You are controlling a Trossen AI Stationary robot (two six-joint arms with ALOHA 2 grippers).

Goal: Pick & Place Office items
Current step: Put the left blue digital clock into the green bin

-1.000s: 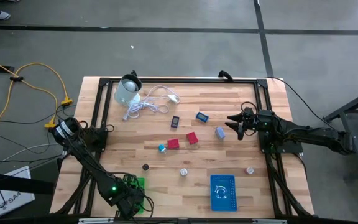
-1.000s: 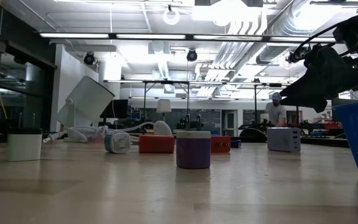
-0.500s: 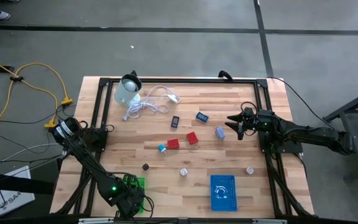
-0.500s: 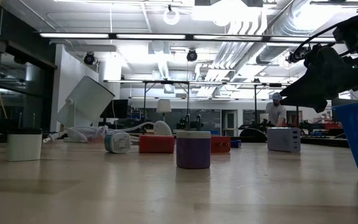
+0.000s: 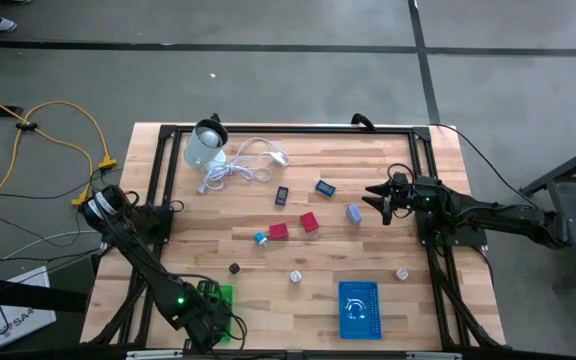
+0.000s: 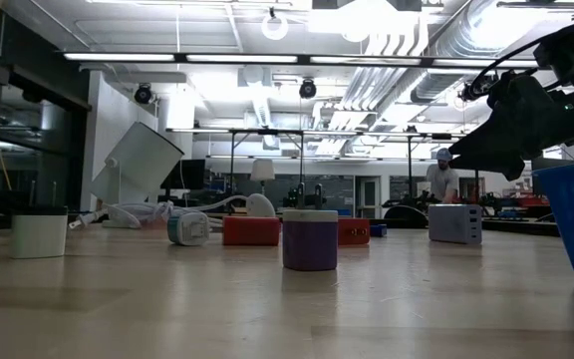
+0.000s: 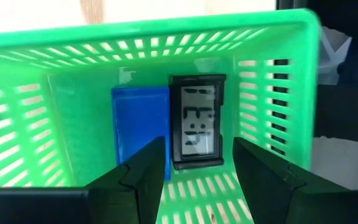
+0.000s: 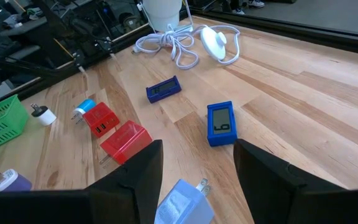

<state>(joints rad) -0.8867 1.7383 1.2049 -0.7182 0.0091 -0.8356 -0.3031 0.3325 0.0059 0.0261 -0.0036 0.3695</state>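
Observation:
The office items lie scattered on the wooden table: a blue display piece (image 5: 325,187), a dark blue one (image 5: 282,196), two red blocks (image 5: 309,222) (image 5: 278,231), a pale blue plug (image 5: 354,212) and several small round pieces. My left gripper (image 7: 197,177) hangs open, pointing down over the green basket (image 7: 73,93) at the near left. In that basket lie a blue piece (image 7: 140,124) and a black display piece (image 7: 196,121). My right gripper (image 8: 197,180) stands open at the right side, raised above the table next to the pale blue plug (image 8: 184,202).
A blue basket (image 5: 358,308) sits at the near right. A pale round container (image 5: 205,148) and a coiled white cable (image 5: 243,165) lie at the far left. The black frame (image 5: 268,130) runs round the table. A person shows far behind in the low view.

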